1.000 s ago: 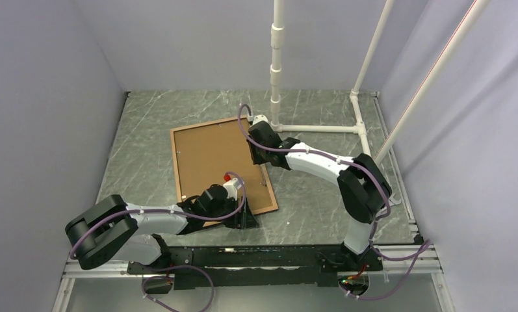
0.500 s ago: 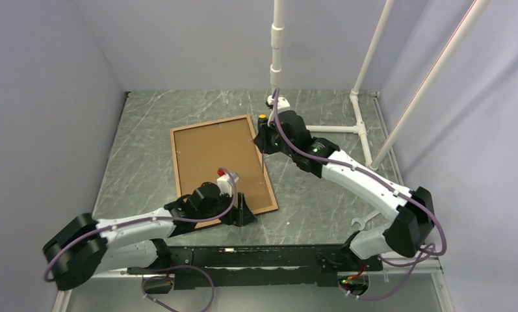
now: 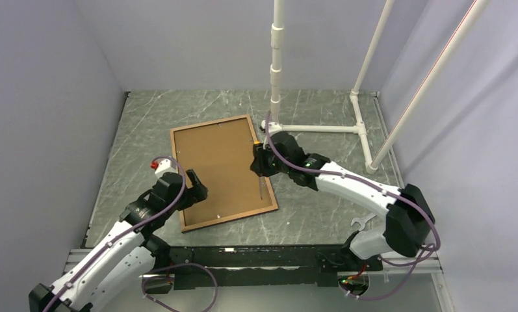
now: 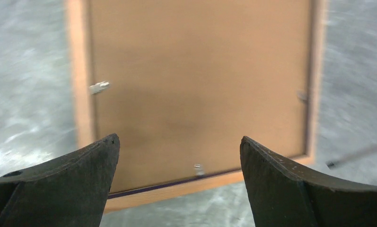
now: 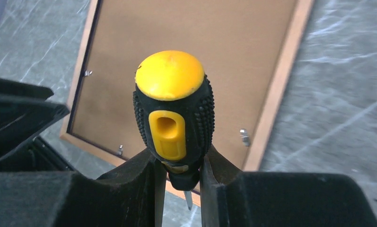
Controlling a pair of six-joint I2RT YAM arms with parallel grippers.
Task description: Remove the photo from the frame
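Observation:
The frame lies face down on the table, its pale wood rear border around the brown hardboard back of the photo; the printed side is hidden. Small metal tabs hold the back in along the edges. My left gripper hovers over the frame's near-left part, open and empty, and in its wrist view the gripper looks down on the back. My right gripper at the frame's right edge is shut on a yellow-and-black screwdriver, blade pointing down by the frame's border.
A white pipe stand rises behind the frame, with its base pipes on the table to the right. A small wrench lies near the right arm's base. Grey walls close in left, right and rear.
My left gripper drew back from the frame's near edge toward its left side and opened wide. My right arm brought the screwdriver down along the frame's right edge toward me.

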